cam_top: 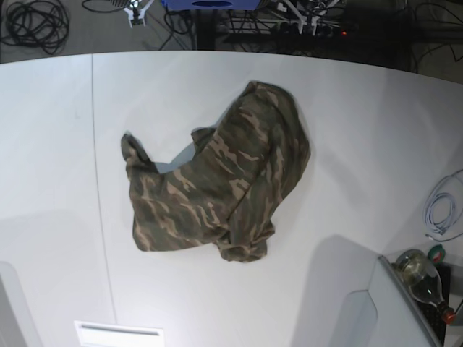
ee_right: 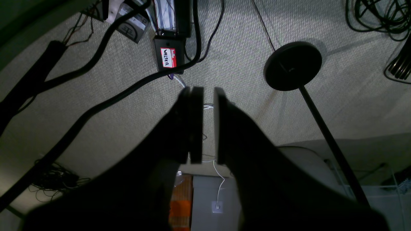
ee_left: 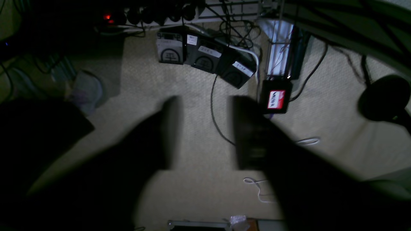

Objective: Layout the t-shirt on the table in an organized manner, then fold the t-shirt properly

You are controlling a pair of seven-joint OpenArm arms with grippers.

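**rig_op:** T-shirt is sitting crumpled in a heap about mid-bench, camo print, nothing laid out yet. Its long axis runs diagonal in the base view, from the near-left corner of the heap up to the far-right lump. I can't pick out the collar or sleeves in that bundle.

**second_seat:** Which arm's closer?

**rig_op:** Honestly can't say. Only the ends of both arms show at the top edge of the base view. Both wrist cams look down at carpet and cables, not at the bench, so I judge both arms are hanging off the edge, well apart from the shirt. The heap leans slightly toward the base view's left, which is my right arm's side, so I'd guess that one gets the near-left corner and the left arm takes the far-right end.

**second_seat:** Tool states?

**rig_op:** Left tool is released, with a clear wide gap between the fingers and nothing in it. Right tool is pinched nearly together, just a thin slit, also holding nothing.

**second_seat:** Room to spread it?

**rig_op:** Plenty. White surface all around the shirt, with a thin dark seam running down the left. Only clutter is at the near-right corner: a coiled white cable and a bottle, both well apart from the cloth.
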